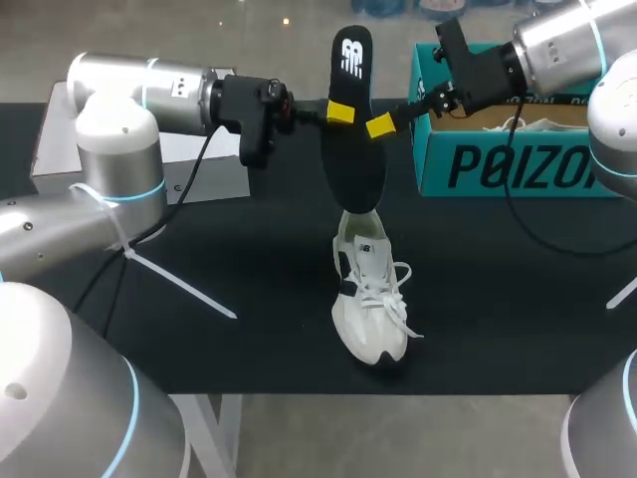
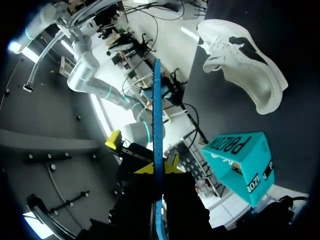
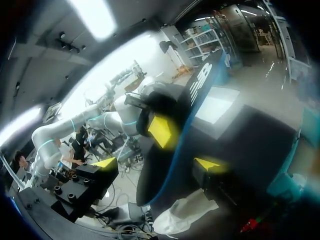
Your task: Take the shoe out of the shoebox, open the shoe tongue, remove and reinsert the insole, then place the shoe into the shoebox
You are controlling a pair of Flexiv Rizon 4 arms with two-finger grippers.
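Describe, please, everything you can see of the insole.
The insole is dark and foam-like, with a white logo near its upper end and a blue edge. It stands nearly upright in the air, lower end at the heel of the white shoe. The left gripper pinches its middle; the right gripper, open, straddles it.
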